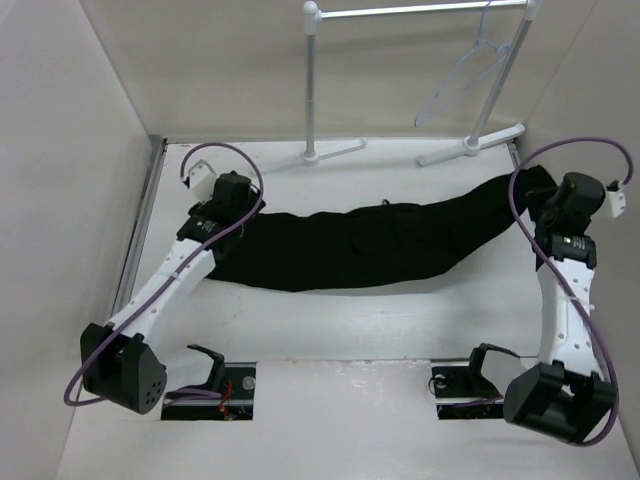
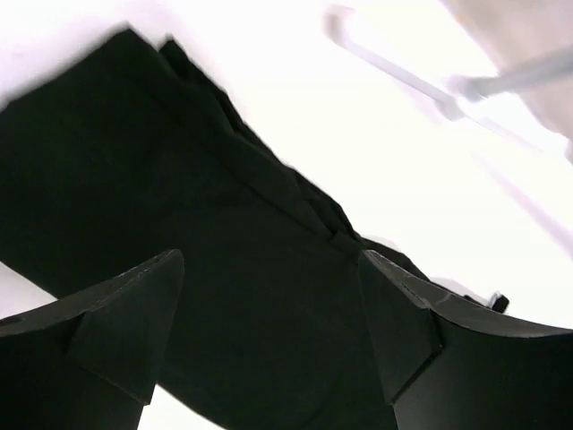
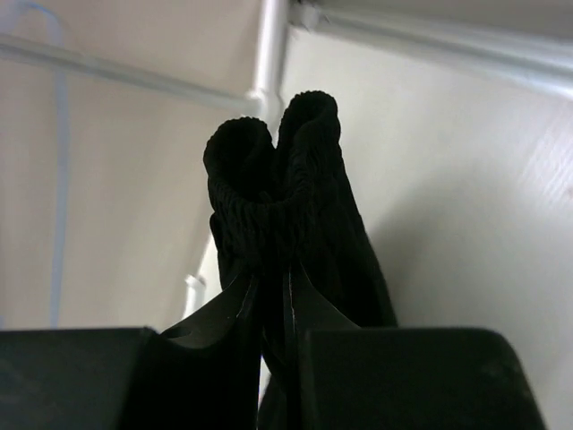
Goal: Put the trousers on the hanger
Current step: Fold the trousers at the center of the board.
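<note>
- My left gripper (image 2: 269, 313): from overhead, its fingertips are hidden under my own wrist.
- Soft black long-legged trousers (image 2: 224, 251): my left wrist view crops them at its left and bottom edges.
- Thin pale triangular wire hanger (image 3: 58, 179): from my right wrist, a blurred strip cut off at the left edge.
- White metal garment rack (image 2: 403, 81): washed out and blurred from my left wrist.

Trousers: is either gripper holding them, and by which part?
The right gripper pinches the trousers by their bunched ribbed end. The left gripper is open over the other end, holding nothing.
</note>
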Robot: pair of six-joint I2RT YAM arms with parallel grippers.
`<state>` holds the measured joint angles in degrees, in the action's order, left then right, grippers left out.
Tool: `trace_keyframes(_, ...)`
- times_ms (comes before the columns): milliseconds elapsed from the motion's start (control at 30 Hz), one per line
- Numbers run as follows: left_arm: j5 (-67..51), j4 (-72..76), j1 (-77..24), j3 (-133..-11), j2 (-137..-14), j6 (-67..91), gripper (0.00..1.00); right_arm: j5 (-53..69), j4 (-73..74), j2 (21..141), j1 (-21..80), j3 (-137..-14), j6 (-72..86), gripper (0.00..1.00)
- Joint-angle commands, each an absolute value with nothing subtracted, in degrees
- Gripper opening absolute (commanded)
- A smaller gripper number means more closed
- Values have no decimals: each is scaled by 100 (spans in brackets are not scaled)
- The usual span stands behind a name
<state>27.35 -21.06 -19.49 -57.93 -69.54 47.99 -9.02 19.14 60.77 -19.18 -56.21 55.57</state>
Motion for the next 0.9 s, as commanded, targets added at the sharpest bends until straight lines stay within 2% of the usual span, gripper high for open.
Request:
trace_keyframes(0, 3128, -2417, -2525, -6310, -6899, 4904, 77, -1169, 2302, 5766, -1965, -6256, 5098, 8)
trace_keyframes(67, 3216, -2496, -2877, -6494, -6926, 4948, 78, -1134, 2399, 5722, -1781, -6599, 4914, 8)
trace_keyframes(200, 3226, -2487, -3081, -6644, -6777, 4975, 78, -1291, 2531, 5625, -676, -7100, 4694, 8)
trace_keyframes(433, 2849, -2566, -2125, -6399, -5864, 4869, 80, -2775, 2962, 6519, 2355, -8471, 4632, 8)
trace_keyframes(567, 2400, -2566, -1246, -6048, -5380, 4887, 80, -3365, 3006, 7783, 3929, -9279, 4684, 10)
trace_keyframes(767, 1899, -2584, -6, -5634, -4966, 4948, 80, -3156, 3067, 10621, 5697, -11185, 4790, 13)
trace_keyframes(833, 1855, -2619, 354, -5616, -4896, 4940, 80, -2788, 3225, 11518, 6102, -11940, 4860, 21)
trace_keyframes(867, 1854, -2637, 548, -5616, -4869, 4922, 80, -2612, 3330, 11949, 6243, -12318, 4904, 32)
